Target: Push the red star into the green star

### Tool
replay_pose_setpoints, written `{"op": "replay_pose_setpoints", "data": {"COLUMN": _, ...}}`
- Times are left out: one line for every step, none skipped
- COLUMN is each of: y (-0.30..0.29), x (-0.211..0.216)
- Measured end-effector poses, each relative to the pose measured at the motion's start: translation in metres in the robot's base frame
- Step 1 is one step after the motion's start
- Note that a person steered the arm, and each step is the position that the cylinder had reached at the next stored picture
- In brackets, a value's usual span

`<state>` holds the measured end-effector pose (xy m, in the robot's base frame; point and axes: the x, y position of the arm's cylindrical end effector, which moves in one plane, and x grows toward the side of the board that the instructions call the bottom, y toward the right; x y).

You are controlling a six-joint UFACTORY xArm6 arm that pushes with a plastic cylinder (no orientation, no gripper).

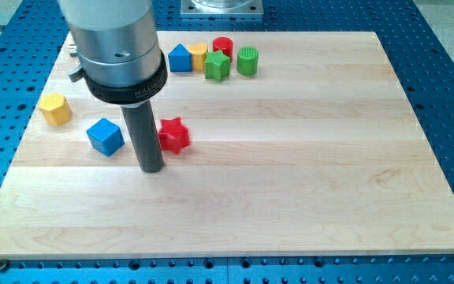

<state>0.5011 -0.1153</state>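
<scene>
The red star lies on the wooden board left of centre. The green star lies near the view's top, in a cluster of blocks. My tip rests on the board just left of and below the red star, close to its lower-left side; I cannot tell if they touch. The rod rises from the tip up to the grey arm housing at the view's top left.
Around the green star are a blue block, a yellow block, a red cylinder and a green cylinder. A blue cube lies left of my tip. A yellow block lies at the view's left.
</scene>
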Motion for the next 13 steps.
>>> {"op": "replay_pose_setpoints", "data": {"y": -0.017, "x": -0.031}}
{"op": "replay_pose_setpoints", "data": {"y": -0.001, "x": -0.009}}
{"op": "replay_pose_setpoints", "data": {"y": -0.015, "x": 0.032}}
{"op": "replay_pose_setpoints", "data": {"y": 0.049, "x": -0.03}}
{"op": "replay_pose_setpoints", "data": {"y": 0.036, "x": -0.116}}
{"op": "replay_pose_setpoints", "data": {"y": 0.042, "x": -0.121}}
{"op": "replay_pose_setpoints", "data": {"y": 0.047, "x": -0.055}}
{"op": "replay_pose_setpoints", "data": {"y": 0.074, "x": -0.086}}
{"op": "replay_pose_setpoints", "data": {"y": 0.077, "x": -0.154}}
{"op": "replay_pose_setpoints", "data": {"y": 0.069, "x": -0.061}}
{"op": "replay_pose_setpoints", "data": {"y": -0.037, "x": 0.028}}
{"op": "replay_pose_setpoints", "data": {"y": -0.128, "x": 0.019}}
{"op": "replay_pose_setpoints", "data": {"y": -0.041, "x": -0.037}}
